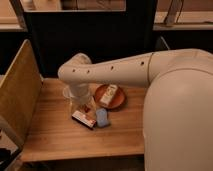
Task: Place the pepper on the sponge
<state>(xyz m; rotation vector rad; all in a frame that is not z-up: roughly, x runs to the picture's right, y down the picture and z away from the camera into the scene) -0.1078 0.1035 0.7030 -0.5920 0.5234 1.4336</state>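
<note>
At frame centre, on the table [55, 135]: sponge [102, 118] just right of the box [83, 119]. Behind both, toward the upper right — plate [121, 101] with carton [109, 95] on it. Claw [81, 102] left of the plate, over the box, pepper [86, 108] just beneath — contact unclear.

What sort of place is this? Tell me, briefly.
Likely a staged test bench: wooden table with a partition board, an orange plate carrying a white carton, the gripper hanging above the dark box beside the sponge.
</note>
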